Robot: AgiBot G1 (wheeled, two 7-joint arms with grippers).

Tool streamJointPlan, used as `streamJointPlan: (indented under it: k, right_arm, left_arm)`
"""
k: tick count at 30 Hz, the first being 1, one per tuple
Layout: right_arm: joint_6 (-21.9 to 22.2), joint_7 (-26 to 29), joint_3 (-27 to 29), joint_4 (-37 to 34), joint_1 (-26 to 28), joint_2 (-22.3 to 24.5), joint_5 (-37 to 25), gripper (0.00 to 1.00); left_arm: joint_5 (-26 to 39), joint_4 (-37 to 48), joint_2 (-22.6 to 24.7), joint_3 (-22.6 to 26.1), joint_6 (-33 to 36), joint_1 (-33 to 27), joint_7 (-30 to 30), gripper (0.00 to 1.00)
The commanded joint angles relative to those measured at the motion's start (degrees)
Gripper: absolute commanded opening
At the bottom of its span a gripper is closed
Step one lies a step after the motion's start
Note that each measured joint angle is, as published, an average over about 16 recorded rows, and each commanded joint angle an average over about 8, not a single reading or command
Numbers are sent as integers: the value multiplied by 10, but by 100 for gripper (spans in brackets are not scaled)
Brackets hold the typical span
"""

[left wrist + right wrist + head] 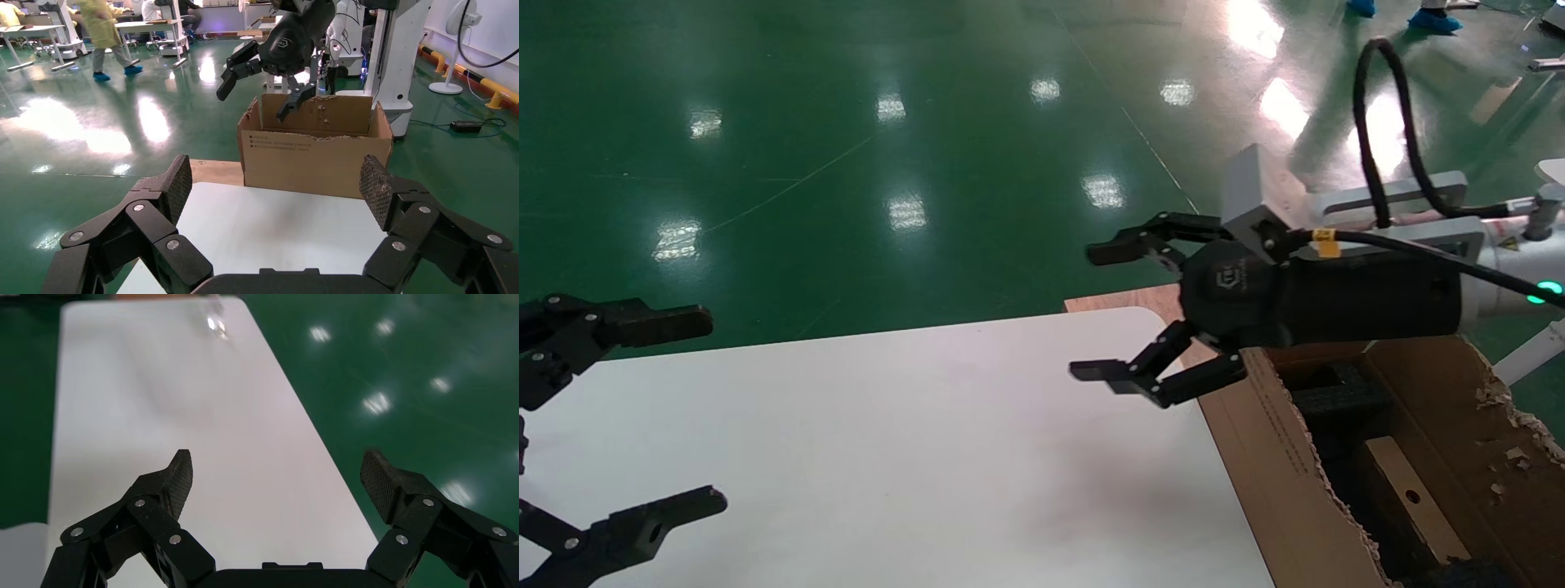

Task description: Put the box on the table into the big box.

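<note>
Tabletop (911, 457), broad, smooth and white, lies bare, with the large torn brown corrugated carton (1279, 465) at its three o'clock edge. Inside the carton, at five o'clock, rests the small flat brown box (1414, 498) with a round hole. The right gripper (1111, 310) hovers spread wide and empty over the table's corner beside the carton; the left gripper (658, 416) waits at nine o'clock, also wide apart.

Right end effector (1103, 310) raised in the air, turned sideways toward the robot's left, fingers (1120, 247) spread wide, nothing between them. Black wrist body behind it lying almost level, cable looping above. Left end effector (678, 412) low at the left edge of the head view, also wide open and empty, pointing to the right.
</note>
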Motion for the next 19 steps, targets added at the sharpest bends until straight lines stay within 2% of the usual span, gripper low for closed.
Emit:
streamJointPlan:
  k: [1,16,19]
  right_arm:
    - [-11,2,42,1,-31,-13,-2,100]
    - [-98,18,361,8,-268,-109,-18,100]
    - [-106,20,393,9,-291,-119,-20,100]
  left_arm:
    - [0,0,0,0,0,0,0,100]
    - [0,0,0,0,0,0,0,100]
    - [0,0,0,0,0,0,0,100]
